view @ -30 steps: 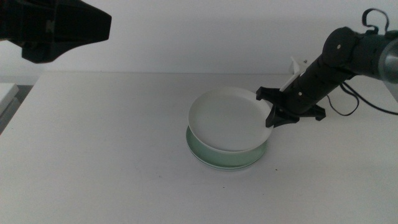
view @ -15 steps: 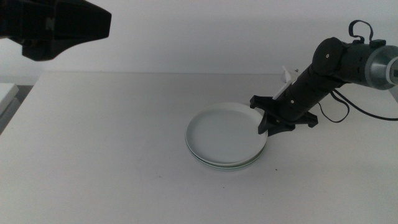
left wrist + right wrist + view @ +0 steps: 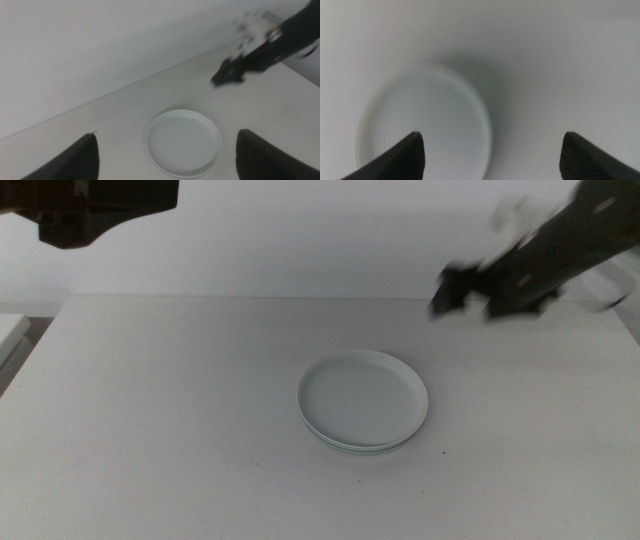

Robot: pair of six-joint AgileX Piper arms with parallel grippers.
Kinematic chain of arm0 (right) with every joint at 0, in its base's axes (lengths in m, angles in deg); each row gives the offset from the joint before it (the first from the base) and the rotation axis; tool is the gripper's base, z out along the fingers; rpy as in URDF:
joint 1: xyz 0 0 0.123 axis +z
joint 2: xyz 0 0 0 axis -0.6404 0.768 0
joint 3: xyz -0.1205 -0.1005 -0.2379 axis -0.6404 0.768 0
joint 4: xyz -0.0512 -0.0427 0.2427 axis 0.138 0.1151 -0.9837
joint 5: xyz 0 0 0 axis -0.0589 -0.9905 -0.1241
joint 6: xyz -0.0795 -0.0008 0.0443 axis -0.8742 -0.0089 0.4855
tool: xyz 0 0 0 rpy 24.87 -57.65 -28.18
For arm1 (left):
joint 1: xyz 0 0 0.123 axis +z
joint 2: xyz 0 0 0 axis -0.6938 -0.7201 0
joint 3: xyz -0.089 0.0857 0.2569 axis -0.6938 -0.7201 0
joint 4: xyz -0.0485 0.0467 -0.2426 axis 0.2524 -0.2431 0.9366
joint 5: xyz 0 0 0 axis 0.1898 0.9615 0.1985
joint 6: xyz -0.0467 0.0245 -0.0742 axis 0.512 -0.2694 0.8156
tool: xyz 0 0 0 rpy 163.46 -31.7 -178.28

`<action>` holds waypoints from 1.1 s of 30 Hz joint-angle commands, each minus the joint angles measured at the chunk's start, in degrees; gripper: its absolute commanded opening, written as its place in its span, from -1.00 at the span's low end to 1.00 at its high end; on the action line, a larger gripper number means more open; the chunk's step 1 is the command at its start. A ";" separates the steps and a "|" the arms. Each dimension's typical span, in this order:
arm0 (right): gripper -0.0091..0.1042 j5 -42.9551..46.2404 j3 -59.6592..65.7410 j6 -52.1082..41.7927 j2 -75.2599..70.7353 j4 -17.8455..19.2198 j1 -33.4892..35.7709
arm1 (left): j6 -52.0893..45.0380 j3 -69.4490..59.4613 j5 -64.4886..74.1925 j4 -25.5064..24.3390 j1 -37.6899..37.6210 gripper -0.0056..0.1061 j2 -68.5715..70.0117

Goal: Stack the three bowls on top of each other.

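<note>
Bowls [image 3: 362, 400] sit nested mid-table, stack apparently finished, so the right gripper [image 3: 487, 288] hangs spread-jawed and empty above.

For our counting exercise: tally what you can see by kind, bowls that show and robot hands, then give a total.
Bowls showing in the stack: 2, white bowl on top, mint green bowl edge beneath; no grey one shows.
Robot hands: 2, left hand, right hand.
Total: 4
</note>
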 commanded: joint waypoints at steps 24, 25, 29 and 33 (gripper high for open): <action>0.69 10.30 20.99 14.75 -44.05 21.88 -2.88 | -0.04 -9.05 -10.05 -2.34 4.74 0.78 5.70; 0.69 10.77 20.99 14.75 -44.05 22.16 -2.88 | -0.04 -11.70 -11.87 -2.12 6.31 0.78 7.15; 0.69 13.06 20.99 14.65 -44.05 24.38 -2.88 | -0.04 -21.52 -13.90 -2.12 13.34 0.78 13.59; 0.69 13.19 20.99 14.49 -44.05 24.38 -2.88 | -0.04 -26.77 -13.90 -2.12 20.08 0.78 18.80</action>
